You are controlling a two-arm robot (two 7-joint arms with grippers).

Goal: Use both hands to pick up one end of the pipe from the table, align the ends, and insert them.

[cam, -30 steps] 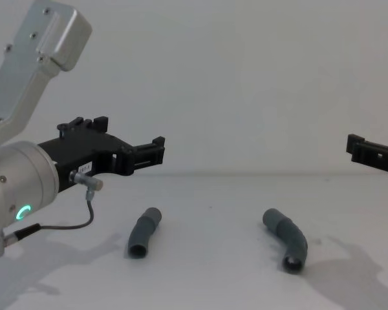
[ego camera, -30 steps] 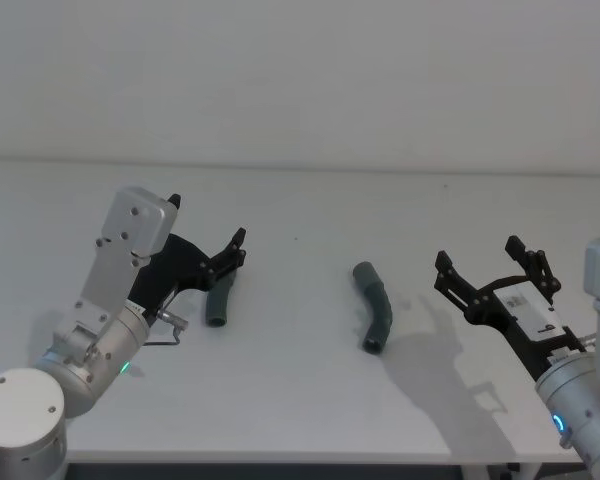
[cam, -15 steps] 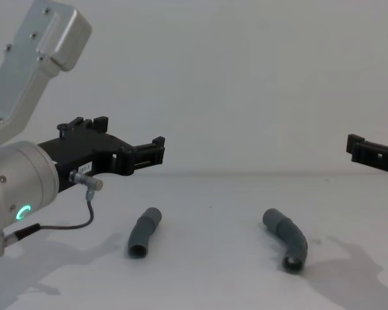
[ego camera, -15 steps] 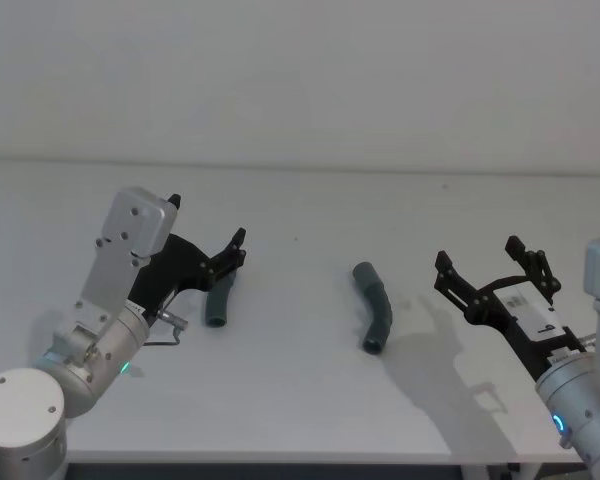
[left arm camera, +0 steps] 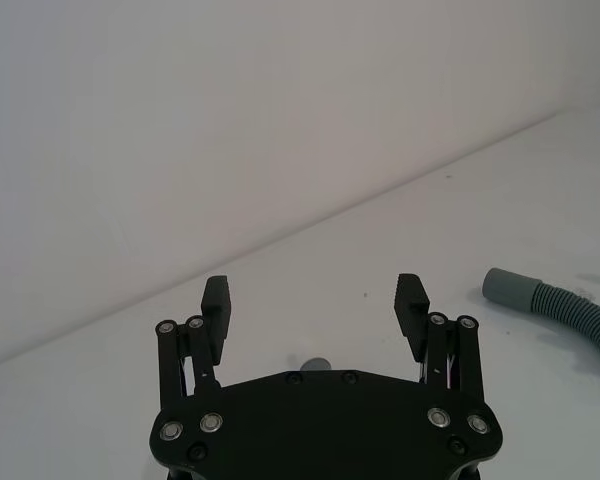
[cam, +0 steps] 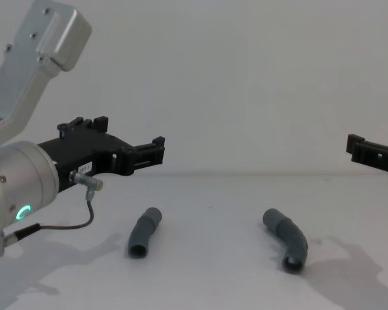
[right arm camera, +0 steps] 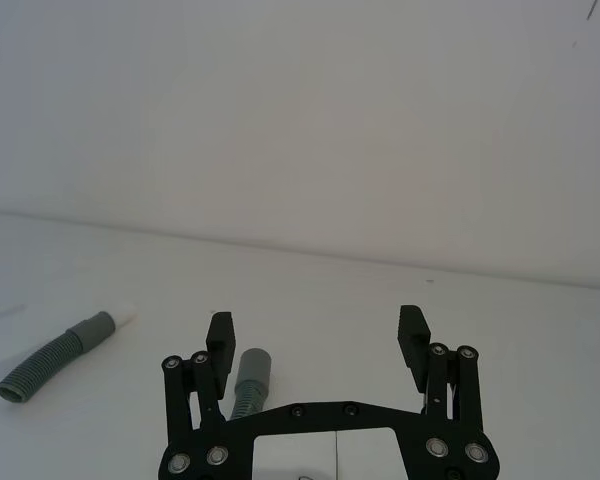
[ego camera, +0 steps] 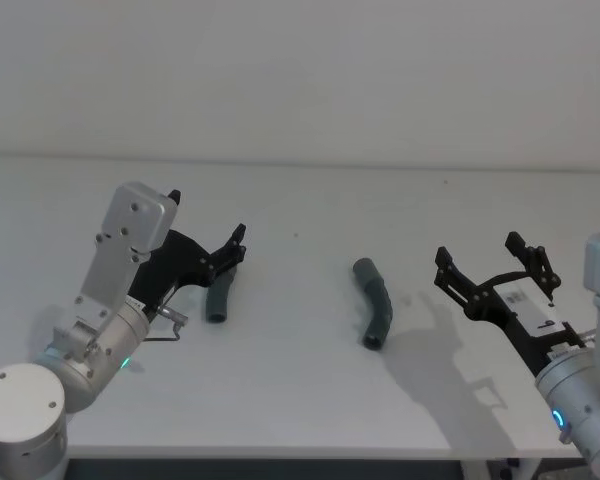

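Nearest me, my left gripper (left arm camera: 314,300) hovers wide open at eight o'clock above the left pipe piece (cam: 144,232), placed, I judge, to straddle it. Its palm hides most of that piece. My right gripper (ego camera: 480,252), equally wide, sits at four o'clock, aimed toward the right piece (ego camera: 375,315), which lies untouched on the table (ego camera: 300,400) near centre. I cannot tell which mouths mate.

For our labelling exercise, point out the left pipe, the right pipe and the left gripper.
left pipe (ego camera: 220,300), head view, middle of its body.
right pipe (ego camera: 378,303), head view, at its bend.
left gripper (left arm camera: 315,292), left wrist view, midway between its open fingertips.
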